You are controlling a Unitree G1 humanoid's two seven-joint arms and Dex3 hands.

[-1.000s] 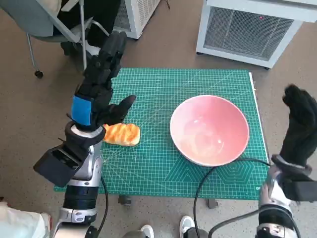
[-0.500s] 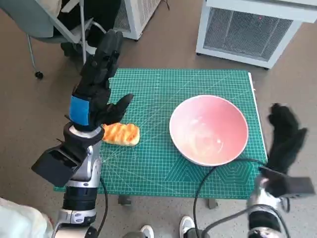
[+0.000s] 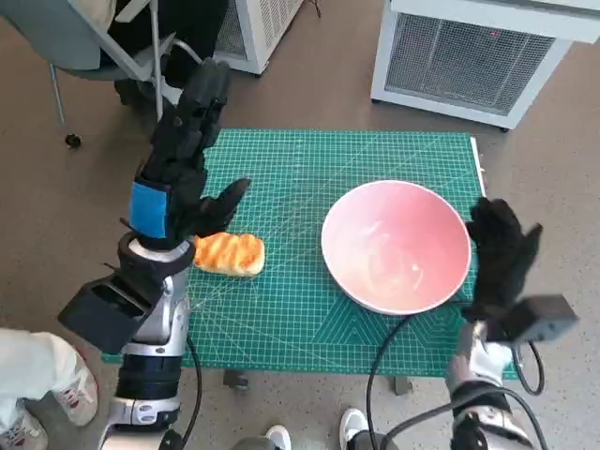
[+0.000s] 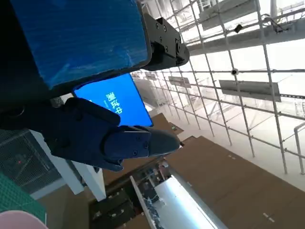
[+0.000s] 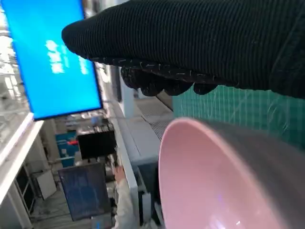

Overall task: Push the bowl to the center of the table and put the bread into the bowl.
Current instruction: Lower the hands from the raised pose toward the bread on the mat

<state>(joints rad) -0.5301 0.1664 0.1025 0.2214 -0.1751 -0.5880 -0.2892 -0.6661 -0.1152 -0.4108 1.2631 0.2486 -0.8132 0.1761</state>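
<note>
Green gridded cutting mat (image 3: pixel 309 309) covers the small table, with brown floor all round, a white grilled appliance (image 3: pixel 473 61) beyond the far edge and a grey chair (image 3: pixel 89 42) past the far left corner. On the mat, the pink bowl (image 3: pixel 396 246) sits toward the right edge rather than in the middle, upright and with nothing visible inside it. The bread (image 3: pixel 229 254), a golden ridged loaf, lies flat on the mat near the left edge, well apart from the bowl. Neither part of the task looks done: the bowl has yet to be pushed leftward to the centre, and the bread has yet to go in. The right hand (image 3: pixel 502 255), in its black knitted glove, is raised just beside the bowl's right rim with its fingers spread and nothing held; whether it touches the rim I cannot tell from the head view, though the right wrist view shows the pink rim very close under the glove. That placement suits the start of a push toward the centre. The left hand (image 3: pixel 181 159), black with blue tape, is held up above the left part of the mat, fingers extended and apart, gripping nothing, with the bread partly under it but not touched. A person's shoe (image 3: pixel 47 394) shows at the lower left.
</note>
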